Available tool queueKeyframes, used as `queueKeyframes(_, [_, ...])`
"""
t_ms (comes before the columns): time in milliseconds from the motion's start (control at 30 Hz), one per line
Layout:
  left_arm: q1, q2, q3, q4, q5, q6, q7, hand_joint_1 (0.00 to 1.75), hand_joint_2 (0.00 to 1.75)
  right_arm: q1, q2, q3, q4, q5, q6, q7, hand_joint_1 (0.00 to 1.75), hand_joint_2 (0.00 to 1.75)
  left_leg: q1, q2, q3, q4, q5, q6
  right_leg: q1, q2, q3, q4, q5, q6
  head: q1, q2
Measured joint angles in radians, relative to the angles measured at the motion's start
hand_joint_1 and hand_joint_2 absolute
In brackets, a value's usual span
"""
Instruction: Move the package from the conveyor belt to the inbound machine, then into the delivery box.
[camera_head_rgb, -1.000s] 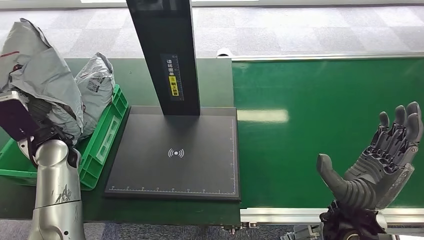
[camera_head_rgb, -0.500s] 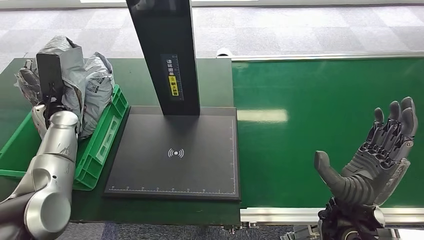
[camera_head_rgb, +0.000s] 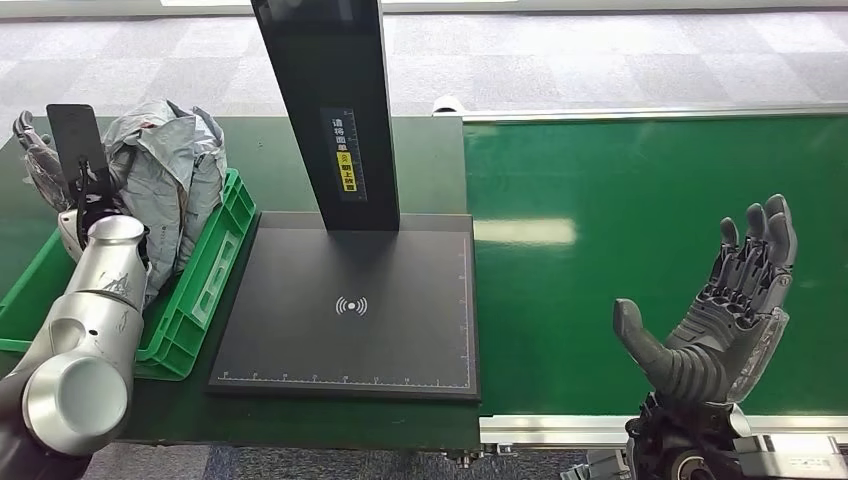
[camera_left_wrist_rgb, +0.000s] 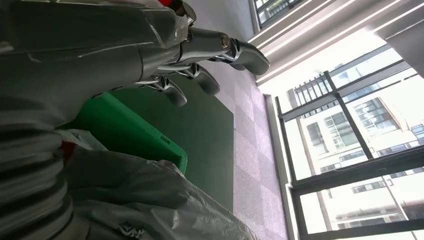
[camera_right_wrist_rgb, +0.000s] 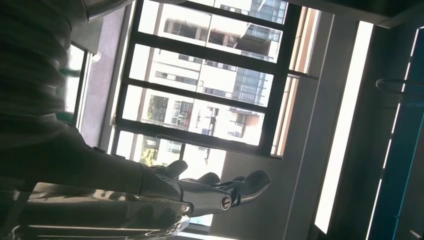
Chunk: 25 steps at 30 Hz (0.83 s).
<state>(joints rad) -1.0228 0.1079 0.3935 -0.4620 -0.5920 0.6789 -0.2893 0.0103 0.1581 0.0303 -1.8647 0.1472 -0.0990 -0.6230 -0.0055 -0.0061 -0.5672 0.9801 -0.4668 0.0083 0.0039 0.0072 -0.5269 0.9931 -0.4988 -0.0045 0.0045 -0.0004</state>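
**Package down in the delivery box, left hand beside it**

Package (camera_head_rgb: 165, 190) is what I check first, and from my left hand (camera_head_rgb: 35, 150) outward it reads like this. In the head view that hand sits at the far left corner of the green delivery box (camera_head_rgb: 215, 265), partly behind its own wrist camera plate. In the left wrist view its fingers (camera_left_wrist_rgb: 200, 55) look spread with nothing between them, so I judge it holds nothing and the grey bag lies free. The bag rests crumpled in the far end of the box, leaning against the wall nearest the inbound machine, beside or on top of another grey bag; I cannot tell where one ends and the other begins.

I read that as a drop made deep in the box so the bag cannot spill back over the rim.

Just beside the box's near long wall lies the inbound machine's black scan plate (camera_head_rgb: 350, 305), its post rising from the far edge.

Further right, my right hand (camera_head_rgb: 725, 310) hangs over the near edge of the conveyor belt (camera_head_rgb: 640, 200), palm up, fingers apart, holding nothing. I take that as a waiting pose for the next parcel.
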Motion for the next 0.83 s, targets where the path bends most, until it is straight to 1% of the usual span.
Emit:
queueKeyframes(100, [-0.012,-0.004,0.041,0.007,0.109,-0.048,-0.065,0.0,0.0,0.005,-0.004,0.0,0.005,-0.001,-0.013,0.003,0.0,1.75,0.0,0.0,0.0,0.0,0.0,0.0,0.0,0.0,0.0,0.0,0.0,0.0,0.0,0.0])
queueKeyframes(233, [-0.017,-0.017,0.094,-0.022,0.307,-0.175,-0.18,0.0,0.0,0.007,-0.007,0.0,0.014,-0.001,-0.025,0.004,0.0,1.75,0.0,0.0,0.0,0.0,0.0,0.0,0.0,0.0,0.0,0.0,0.0,0.0,0.0,0.0])
queueKeyframes(300, [-0.003,-0.034,0.099,-0.094,0.402,-0.225,-0.224,0.0,0.0,0.007,-0.006,0.001,0.019,0.0,-0.032,0.005,0.0,1.75,0.0,0.0,0.0,0.0,0.0,0.0,-0.001,0.0,0.0,0.0,0.0,0.0,0.0,0.0])
queueKeyframes(400, [0.026,-0.063,0.081,-0.227,0.472,-0.24,-0.227,0.0,0.0,0.007,-0.006,0.002,0.026,0.002,-0.038,0.008,0.0,1.75,0.0,0.0,0.0,0.0,0.0,0.0,-0.001,0.0,0.0,0.0,0.0,0.0,0.0,0.0])
queueKeyframes(433, [0.042,-0.072,0.071,-0.272,0.489,-0.242,-0.244,0.0,0.0,0.007,-0.006,0.003,0.028,0.002,-0.038,0.011,0.0,1.75,0.0,0.0,0.0,0.0,0.0,0.0,-0.001,0.0,0.0,0.0,0.0,0.0,0.0,0.0])
queueKeyframes(500, [0.11,-0.096,0.027,-0.416,0.517,-0.238,-0.321,0.0,0.0,0.009,-0.006,0.009,0.035,0.003,-0.035,0.022,0.0,1.75,0.0,0.001,0.0,0.0,0.0,0.0,-0.001,0.002,0.0,0.0,0.0,0.0,0.0,0.0])
queueKeyframes(567, [0.23,-0.127,-0.063,-0.641,0.493,-0.192,-0.39,0.0,0.0,0.009,-0.006,0.023,0.054,0.001,-0.025,0.037,0.0,1.75,-0.001,0.002,0.0,0.0,-0.001,0.0,-0.001,0.003,-0.001,0.0,0.0,0.0,0.0,0.0])
queueKeyframes(667, [0.418,-0.152,-0.249,-0.966,0.374,-0.067,-0.413,0.0,0.0,0.002,-0.007,0.053,0.098,-0.004,-0.018,0.052,0.0,1.75,-0.001,-0.001,-0.001,0.0,-0.002,0.0,-0.001,0.001,-0.001,-0.001,-0.001,0.001,0.0,0.0])
queueKeyframes(733, [0.532,-0.154,-0.375,-1.13,0.27,-0.011,-0.415,0.0,0.0,0.0,-0.009,0.076,0.13,-0.01,-0.017,0.062,0.0,1.75,-0.001,-0.001,-0.001,0.0,-0.002,0.001,-0.001,0.0,-0.001,-0.001,-0.001,0.001,0.0,0.0])
queueKeyframes(800, [0.628,-0.153,-0.489,-1.234,0.229,0.005,-0.416,0.0,0.87,0.005,-0.011,0.093,0.159,-0.016,-0.019,0.068,0.0,1.75,-0.001,-0.001,-0.001,0.0,-0.003,0.001,-0.001,0.0,-0.001,-0.002,-0.002,0.001,0.0,0.0])
queueKeyframes(833, [0.65,-0.152,-0.517,-1.255,0.228,0.007,-0.416,0.0,1.16,0.006,-0.011,0.097,0.166,-0.017,-0.02,0.069,0.0,1.75,-0.001,-0.001,-0.001,0.0,-0.003,0.001,-0.001,0.0,-0.001,-0.002,-0.002,0.001,0.0,0.0])
